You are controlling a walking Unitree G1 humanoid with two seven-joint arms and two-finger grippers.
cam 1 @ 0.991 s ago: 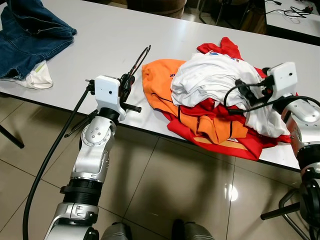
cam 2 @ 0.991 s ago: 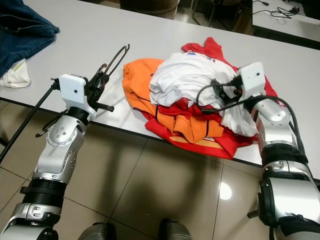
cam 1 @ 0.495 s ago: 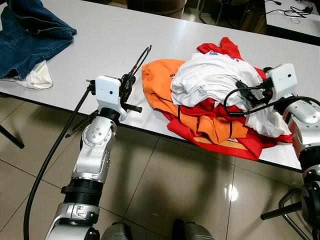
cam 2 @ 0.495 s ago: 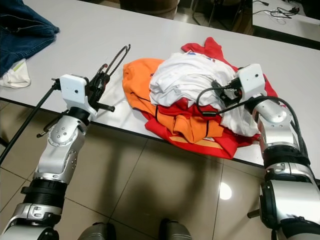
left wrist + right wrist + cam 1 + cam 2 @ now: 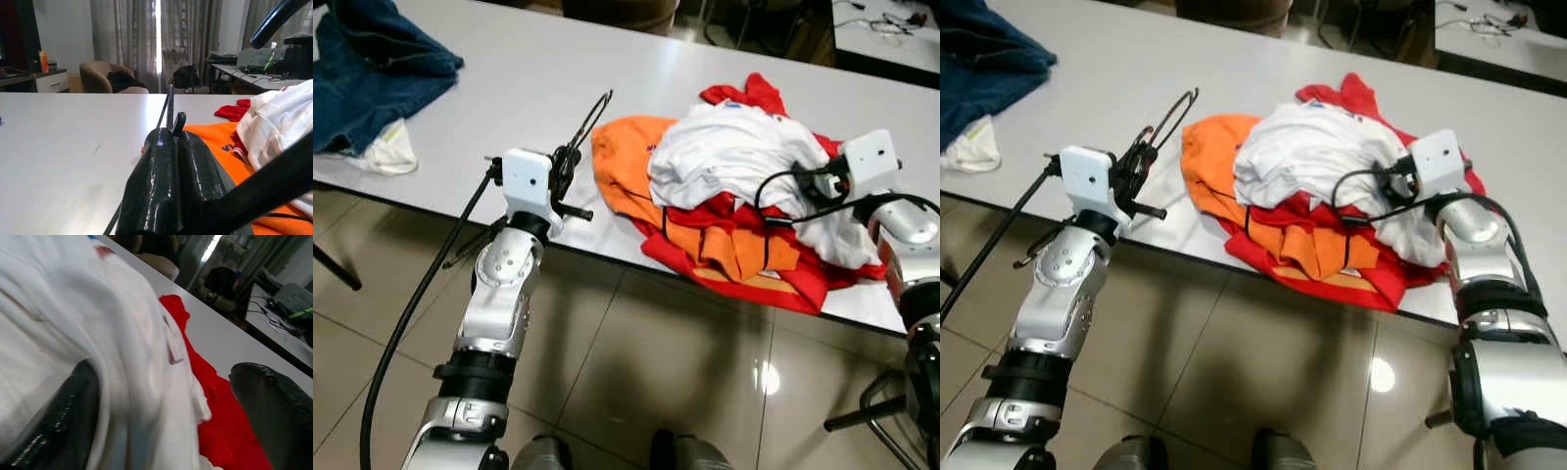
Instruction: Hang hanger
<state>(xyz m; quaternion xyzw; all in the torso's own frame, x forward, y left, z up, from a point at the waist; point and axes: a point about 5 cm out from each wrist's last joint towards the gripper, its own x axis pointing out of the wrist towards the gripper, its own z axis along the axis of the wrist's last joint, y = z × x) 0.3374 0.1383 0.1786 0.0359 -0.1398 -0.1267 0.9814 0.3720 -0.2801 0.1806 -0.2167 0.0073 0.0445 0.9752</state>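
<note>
A thin black wire hanger [image 5: 590, 116] lies slanted over the white table [image 5: 509, 59] near its front edge, left of the clothes pile. My left gripper [image 5: 566, 164] is shut on the hanger's near end; in the left wrist view the wire [image 5: 168, 105] runs out from between the closed fingers [image 5: 161, 186]. My right gripper [image 5: 808, 186] is at the right side of the pile, open, its two fingers [image 5: 279, 401] spread either side of a fold of the white shirt [image 5: 98, 333].
The pile holds a white shirt [image 5: 734, 152] on top of an orange garment [image 5: 626, 157] and a red one [image 5: 744, 93]. Blue jeans [image 5: 372, 69] and a small white cloth [image 5: 389, 152] lie at the table's left end. A black cable [image 5: 411, 304] hangs below my left arm.
My right gripper has drifted slightly to the right along the white shirt. The left arm and the hanger have stayed put.
</note>
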